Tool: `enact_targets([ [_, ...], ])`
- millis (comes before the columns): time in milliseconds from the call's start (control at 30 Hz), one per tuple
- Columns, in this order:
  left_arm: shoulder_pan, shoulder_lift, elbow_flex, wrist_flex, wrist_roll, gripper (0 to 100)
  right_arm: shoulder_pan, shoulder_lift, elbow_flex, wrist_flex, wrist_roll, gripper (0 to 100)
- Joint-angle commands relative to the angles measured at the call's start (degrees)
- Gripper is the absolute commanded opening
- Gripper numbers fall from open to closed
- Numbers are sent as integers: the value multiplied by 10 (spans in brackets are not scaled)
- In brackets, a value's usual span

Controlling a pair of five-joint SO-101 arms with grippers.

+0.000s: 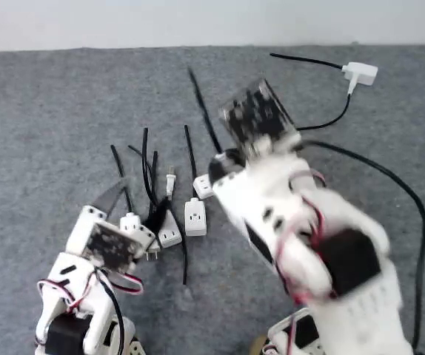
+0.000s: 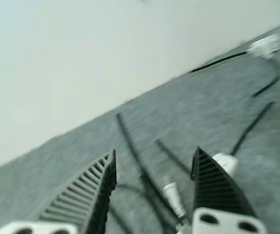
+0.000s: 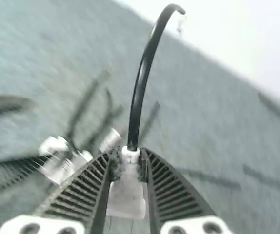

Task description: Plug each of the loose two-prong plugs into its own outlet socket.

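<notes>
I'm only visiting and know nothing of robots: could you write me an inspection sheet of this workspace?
Surface: grey carpet-like mat.
Job's things: white sockets on black cords clustered mid-table, a loose two-prong plug among them.
Clutter: nothing seen.
End effectors: left end effector open, by the cluster; right end effector shut on a white connector with black cord.
Cables: thick black cable arcs along the right side; white adapter on thinner leads at the far edge.
Surroundings: pale wall behind.

Two arms [image 1: 86, 296] [image 1: 316, 244]; four white socket blocks [image 1: 195, 217]; one far white connector [image 1: 360, 72].
</notes>
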Motion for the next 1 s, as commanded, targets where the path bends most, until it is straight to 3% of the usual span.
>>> enact_targets([
  [0,113,-8,-71,-16,4,239,-65,-72,-33,-18,7,7],
  [100,158,-8,-108,-16,4,239,-89,-79,-33,-16,7,7],
  [433,208,-8,-122,-18,7,238,-96,-85,43,-21,5,7],
  [667,210,-8,-109,-27,8,238,-157,-85,40,8,3,7],
  [967,210,-8,-88,-23,24,239,-159,-85,41,27,6,7],
])
